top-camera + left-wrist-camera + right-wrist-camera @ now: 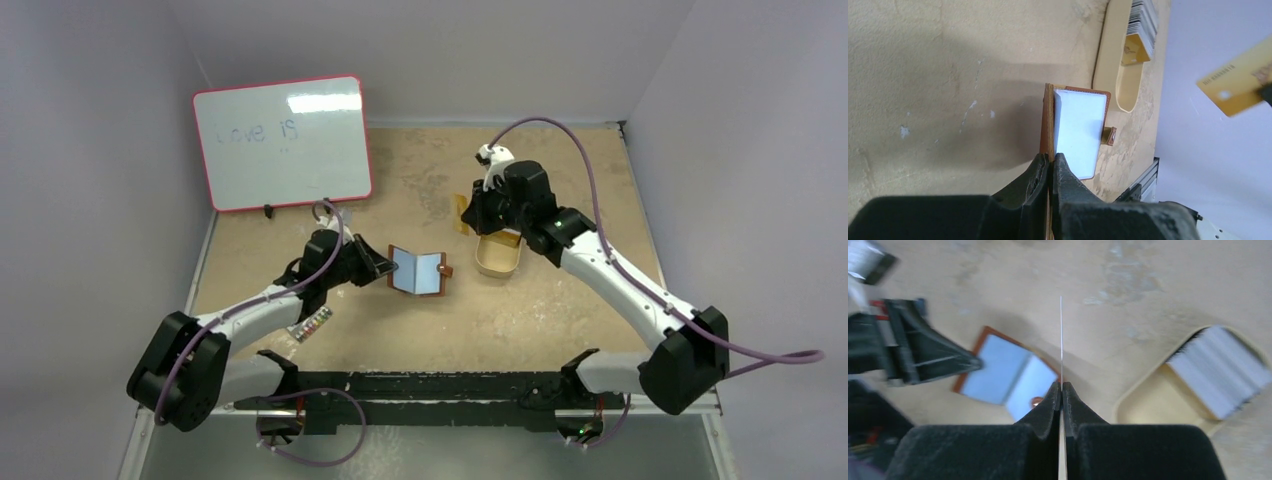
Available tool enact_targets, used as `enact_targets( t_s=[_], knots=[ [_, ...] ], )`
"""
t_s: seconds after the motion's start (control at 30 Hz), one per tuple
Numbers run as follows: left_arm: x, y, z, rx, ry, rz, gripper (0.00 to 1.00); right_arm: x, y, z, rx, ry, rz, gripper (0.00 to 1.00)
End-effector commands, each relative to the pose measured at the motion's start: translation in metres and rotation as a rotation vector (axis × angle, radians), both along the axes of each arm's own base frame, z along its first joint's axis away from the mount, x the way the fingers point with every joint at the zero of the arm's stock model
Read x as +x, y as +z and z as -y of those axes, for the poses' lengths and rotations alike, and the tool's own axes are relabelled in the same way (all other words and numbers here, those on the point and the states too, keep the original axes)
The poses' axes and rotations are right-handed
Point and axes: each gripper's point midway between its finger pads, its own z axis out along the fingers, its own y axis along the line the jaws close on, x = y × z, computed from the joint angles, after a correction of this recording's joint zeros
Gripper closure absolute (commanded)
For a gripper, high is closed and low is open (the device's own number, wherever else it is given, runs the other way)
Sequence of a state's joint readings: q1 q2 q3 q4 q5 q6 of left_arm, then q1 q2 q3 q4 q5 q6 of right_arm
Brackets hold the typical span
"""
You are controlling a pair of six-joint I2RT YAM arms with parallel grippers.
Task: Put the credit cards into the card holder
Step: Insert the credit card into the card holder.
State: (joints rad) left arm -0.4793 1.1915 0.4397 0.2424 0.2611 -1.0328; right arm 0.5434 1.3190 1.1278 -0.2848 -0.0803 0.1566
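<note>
Closest to the overhead camera, a dark mounting rail point(440, 388) runs along the near edge of the sandy table point(520, 325), with an arm bolted at either end. At far left a red-framed whiteboard point(283, 142) stands propped against the back wall, faint writing on it.

In front of it, the left arm reaches toward mid-table. The left gripper point(385, 265) has its fingers pressed together on the left cover of the card holder point(420, 272). In the left wrist view the black fingertips point(1040, 167) pinch the brown leather edge. The card holder point(1078, 130) is held spread open above the table, its pale inner faces up and its snap tab sticking out on the right side.

Further right, the right gripper point(478, 213) hangs above the table with its jaws closed tight on a gold card point(462, 215). Its own wrist camera sees that card edge-on, as a thin line point(1061, 340) rising from between the fingers, over the ground between the card holder and the tin.

Rightmost sits the tan oval tin point(497, 258), just beside the card holder. A stack of credit cards point(1220, 370) stands on edge inside it, one gold among the pale ones.
</note>
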Motion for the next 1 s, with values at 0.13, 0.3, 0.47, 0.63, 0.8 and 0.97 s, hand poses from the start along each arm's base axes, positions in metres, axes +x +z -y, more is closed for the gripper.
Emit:
enact_targets(
  t_s=[0.13,0.3,0.47,0.63,0.8,0.97],
  knots=[
    [0.001,-0.008,0.006,-0.063,0.010,0.015,0.98,-0.042,0.010,-0.065,0.567,0.005,-0.255,1.00],
    [-0.003,-0.019,0.001,-0.039,0.022,-0.002,0.97,-0.061,-0.018,-0.096,0.605,0.028,-0.353,1.00],
    [-0.010,-0.035,-0.007,0.034,0.024,-0.028,0.89,-0.066,-0.057,-0.110,0.568,0.004,-0.441,1.00],
    [-0.015,-0.044,-0.021,0.119,0.035,-0.036,0.78,-0.068,-0.099,-0.105,0.484,-0.031,-0.504,1.00],
    [-0.017,-0.046,-0.030,0.176,0.042,-0.031,0.74,-0.075,-0.120,-0.102,0.438,-0.036,-0.553,1.00],
    [-0.020,-0.050,-0.031,0.192,0.031,-0.036,0.82,-0.074,-0.131,-0.100,0.409,-0.042,-0.565,1.00]
  ],
)
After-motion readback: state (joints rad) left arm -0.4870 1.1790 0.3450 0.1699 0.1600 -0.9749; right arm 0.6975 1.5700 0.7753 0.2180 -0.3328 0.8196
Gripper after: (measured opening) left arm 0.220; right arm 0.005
